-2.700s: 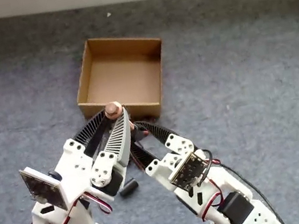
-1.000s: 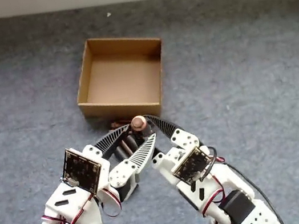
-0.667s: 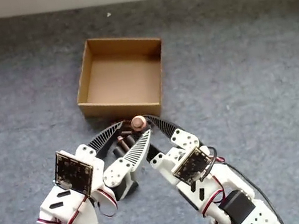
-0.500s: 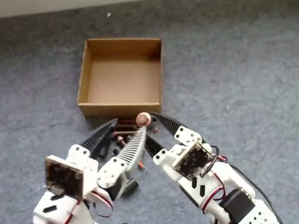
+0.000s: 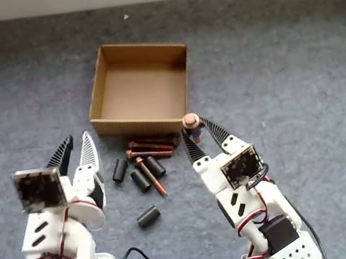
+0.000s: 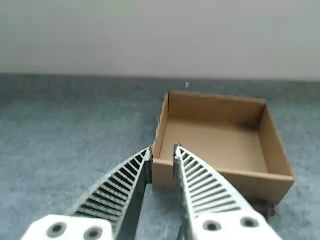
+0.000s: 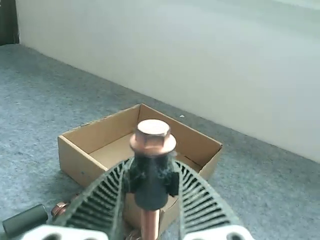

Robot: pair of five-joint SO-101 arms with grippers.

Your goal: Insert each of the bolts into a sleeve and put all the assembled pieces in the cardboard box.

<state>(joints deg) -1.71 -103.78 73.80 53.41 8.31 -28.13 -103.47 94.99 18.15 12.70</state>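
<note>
My right gripper (image 5: 193,130) is shut on a black sleeve with a copper bolt (image 5: 190,121) through it, held upright just outside the near right corner of the cardboard box (image 5: 101,92). In the right wrist view the bolt head (image 7: 152,136) stands above the sleeve (image 7: 150,186), between my gripper (image 7: 151,170) fingers, with the box (image 7: 82,150) behind. My left gripper (image 5: 77,141) hangs open with nothing in it, left of the loose parts; its wrist view shows the gripper (image 6: 161,149) in front of the box (image 6: 260,172).
On the carpet before the box lie loose black sleeves (image 5: 120,170) (image 5: 141,179) (image 5: 155,166) and loose bolts (image 5: 152,145) (image 5: 150,176). One more sleeve (image 5: 148,216) lies nearer the arms. A wall runs behind the box.
The left gripper has let go of the bolt, opened and drawn back to the left. The right gripper has carried the sleeved bolt right, toward the box's corner.
</note>
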